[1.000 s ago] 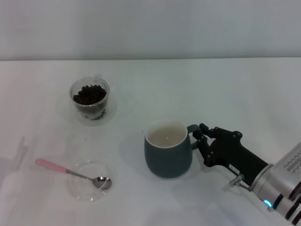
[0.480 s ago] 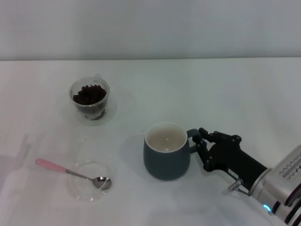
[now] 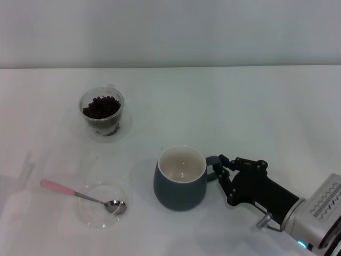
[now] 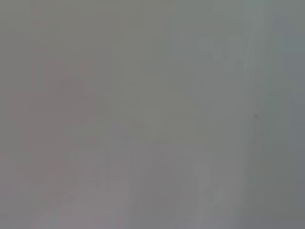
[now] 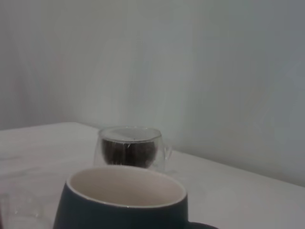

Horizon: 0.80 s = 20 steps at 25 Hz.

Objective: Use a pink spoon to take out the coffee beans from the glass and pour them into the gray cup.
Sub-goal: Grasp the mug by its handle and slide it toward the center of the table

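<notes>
Nearest you, at about 4 o'clock, the right gripper [image 3: 219, 169] has its black fingers closed around the loop handle of the gray cup [image 3: 180, 178], which stands upright and empty near the table's center. At 8 o'clock the pink spoon [image 3: 80, 195] lies with its metal bowl resting in a flat clear dish [image 3: 101, 205] and its pink handle sticking out toward 9 o'clock. Farther off, at 11 o'clock, the glass [image 3: 102, 113] holds a heap of coffee beans [image 3: 101, 107]. The left gripper is not in sight; its wrist camera shows only blank gray.

The spoon looks light, stiff and slick, so you would probably pinch it midway along the pink handle. The glass seems fragile and easy to tip. The beans are loose and likely to roll off.
</notes>
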{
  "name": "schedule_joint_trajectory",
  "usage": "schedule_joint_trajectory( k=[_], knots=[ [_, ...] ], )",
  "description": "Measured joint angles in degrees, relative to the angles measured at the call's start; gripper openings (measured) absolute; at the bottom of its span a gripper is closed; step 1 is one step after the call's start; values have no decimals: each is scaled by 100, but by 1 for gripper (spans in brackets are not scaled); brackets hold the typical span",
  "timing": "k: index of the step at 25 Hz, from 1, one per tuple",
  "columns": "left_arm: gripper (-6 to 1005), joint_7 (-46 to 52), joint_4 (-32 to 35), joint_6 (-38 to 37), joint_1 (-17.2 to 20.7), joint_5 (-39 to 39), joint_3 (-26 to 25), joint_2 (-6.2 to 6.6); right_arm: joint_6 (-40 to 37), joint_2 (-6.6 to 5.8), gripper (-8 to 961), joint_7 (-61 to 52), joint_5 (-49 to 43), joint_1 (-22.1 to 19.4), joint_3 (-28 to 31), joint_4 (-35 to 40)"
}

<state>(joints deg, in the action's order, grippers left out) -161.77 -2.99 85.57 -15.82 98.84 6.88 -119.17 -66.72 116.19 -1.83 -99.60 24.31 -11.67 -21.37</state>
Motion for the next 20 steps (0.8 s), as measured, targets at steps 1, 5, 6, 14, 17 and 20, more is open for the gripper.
schedule_joint_trajectory(
  k=[1,5,6,14,17,20],
  knots=[
    [862,-1,1,6,-3,0,0,0,-2,0,145,61,-19,-15,0,-6],
    [862,-3,11,14,-27,0,0,7,-31,0,139,147,-170,-47,8,-3],
    [862,-3,16,14,-36,0,0,10,-35,1,142,143,-197,-47,11,-4],
    [862,-4,34,4,-70,4,23,9,-44,-38,251,-14,-277,-48,14,-71],
    [862,-4,38,4,-73,4,9,9,-60,-71,393,-402,-293,-50,-10,-33],
    [861,-4,38,1,-79,10,2,8,-117,-115,509,-766,-338,-50,-129,42]
  ],
)
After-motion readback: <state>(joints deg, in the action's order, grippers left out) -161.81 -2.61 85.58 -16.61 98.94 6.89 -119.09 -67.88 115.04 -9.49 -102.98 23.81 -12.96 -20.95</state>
